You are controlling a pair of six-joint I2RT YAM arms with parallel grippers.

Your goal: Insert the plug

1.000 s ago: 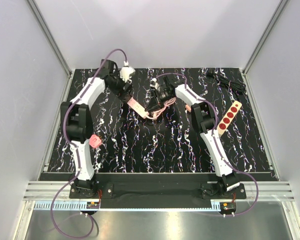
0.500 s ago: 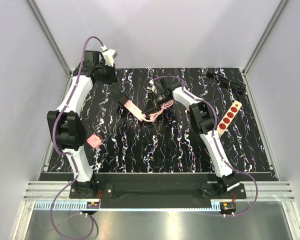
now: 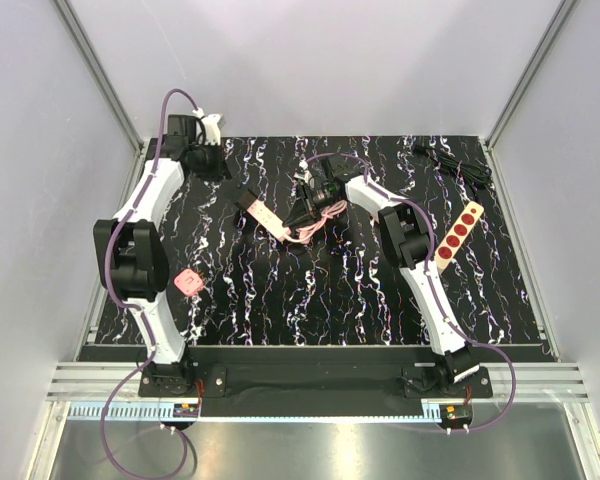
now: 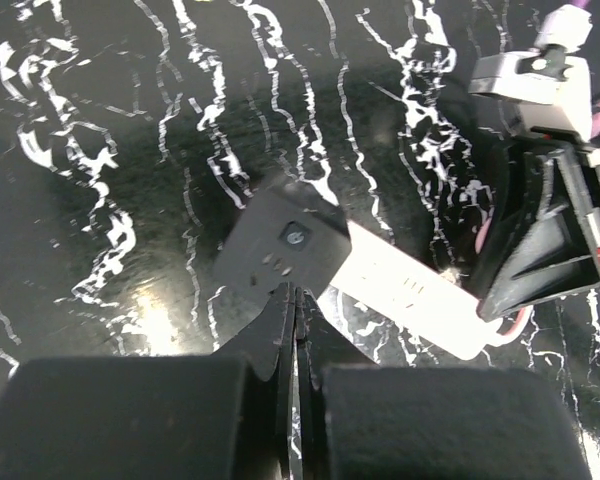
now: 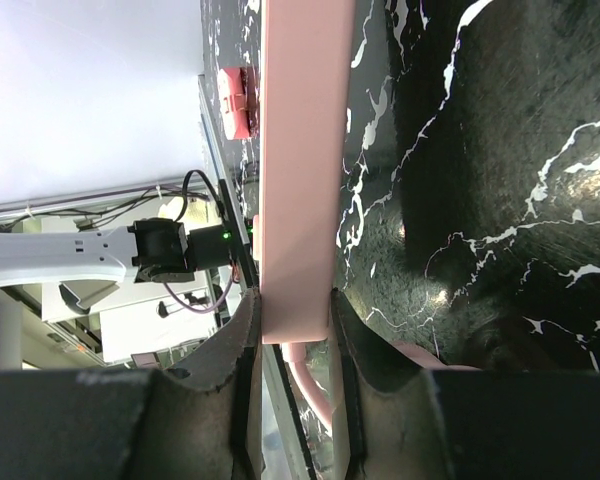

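A black plug sits on the left end of a pale pink power strip held up above the black marbled table. My left gripper is drawn back toward the rear left, shut and empty, its tips just short of the plug in the left wrist view. My right gripper is shut on the strip's right end, where its pink cord leaves. How deep the plug sits in the strip does not show.
A tan power strip with red sockets lies at the right. A black cable is coiled at the back right. A small pink object rests by the left arm. Walls enclose the table on three sides.
My left gripper shut and pulled away to the back left. The strip and plug shifted slightly left. The right gripper kept its hold.
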